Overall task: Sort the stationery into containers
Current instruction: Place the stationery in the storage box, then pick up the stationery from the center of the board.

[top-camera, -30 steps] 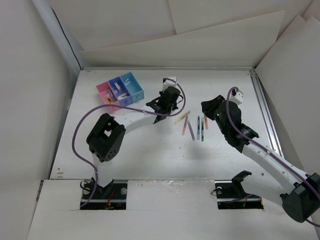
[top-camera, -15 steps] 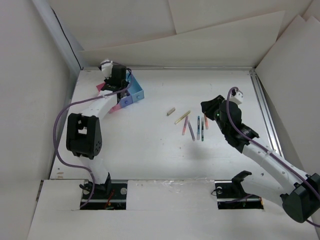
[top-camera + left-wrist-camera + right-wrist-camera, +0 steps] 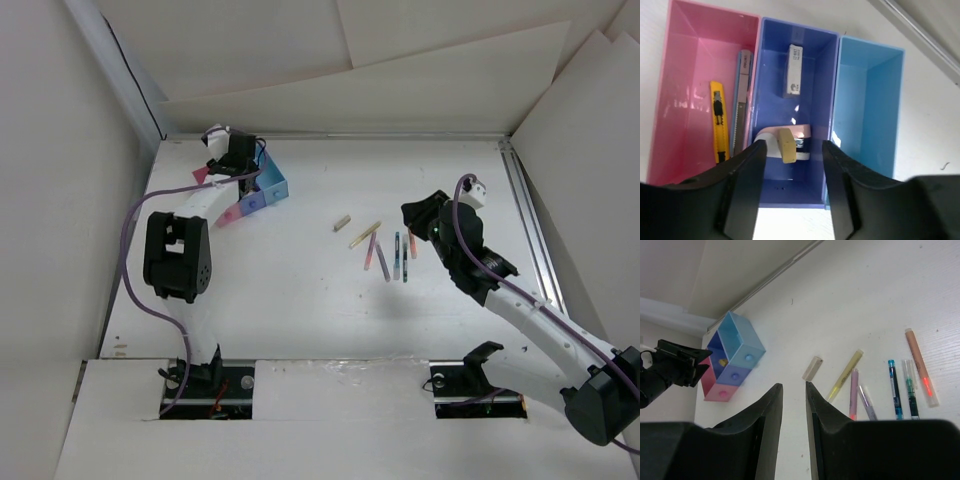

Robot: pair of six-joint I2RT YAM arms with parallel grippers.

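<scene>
The left gripper (image 3: 793,144) hangs over the three joined containers, its fingers spread wide with nothing between them. Directly below the gap, a tan eraser (image 3: 786,145) lies in the dark blue bin (image 3: 771,80), on top of a pink-and-white item, clear of both fingers. A white block (image 3: 794,70) sits further along in the same bin. The pink bin (image 3: 680,65) holds a yellow-black stick (image 3: 716,120). The right gripper (image 3: 793,386) hovers above the table (image 3: 880,295), open by a narrow gap and holding nothing. Ahead of it lie loose pens (image 3: 894,395) and a small tan block (image 3: 812,368).
</scene>
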